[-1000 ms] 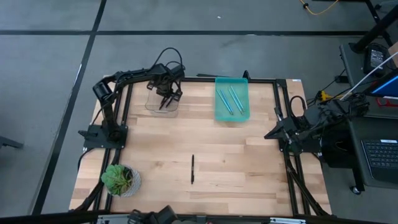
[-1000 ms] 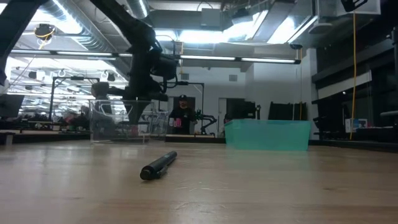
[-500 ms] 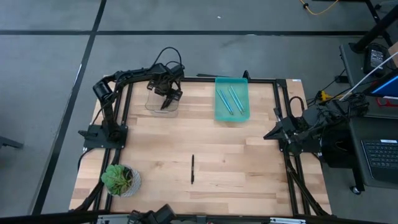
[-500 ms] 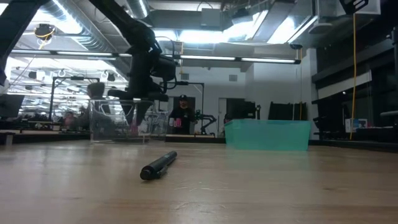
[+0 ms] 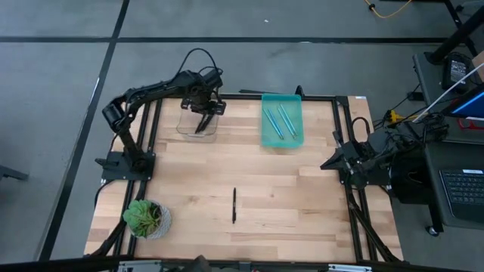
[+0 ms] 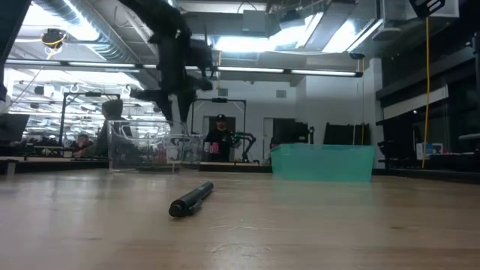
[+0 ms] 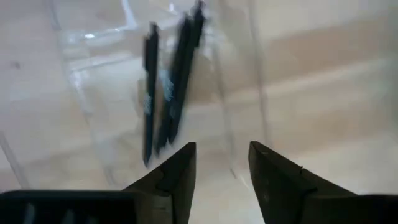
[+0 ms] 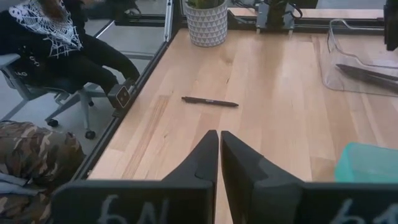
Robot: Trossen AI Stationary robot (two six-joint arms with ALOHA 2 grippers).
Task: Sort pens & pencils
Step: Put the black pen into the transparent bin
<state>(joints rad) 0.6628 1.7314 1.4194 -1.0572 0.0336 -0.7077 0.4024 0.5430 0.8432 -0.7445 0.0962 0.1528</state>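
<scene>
While your left gripper (image 5: pixel 203 115) hangs over the clear bin (image 5: pixel 184 127) near the desk's (image 5: pixel 302 204) far-left corner, its fingers (image 7: pixel 177 177) stand apart with nothing between them. You can see three black sticks (image 7: pixel 166 87) lying side by side inside that bin, below the released fingers and not touching them. One more black stick (image 5: pixel 234 205) lies alone on the bare wood, about midway along the near half of the desk, well apart from both bins; from the low camera it lies on the wood in front of both bins. Two or three light blue sticks (image 5: pixel 277 121) lie in the teal bin (image 5: pixel 296 134) at the far edge, right of the clear one; you cannot count them surely from above. Your right gripper (image 8: pixel 219 140) waits over the right side of the desk, its fingers clenched together on nothing. A potted plant (image 5: pixel 145 217) stands by the near-left corner. Beyond the desk, a person (image 8: pixel 56 46) sits on a chair, seen from the right wrist camera, and another person (image 6: pixel 218 139) shows far off in the room behind the bins
</scene>
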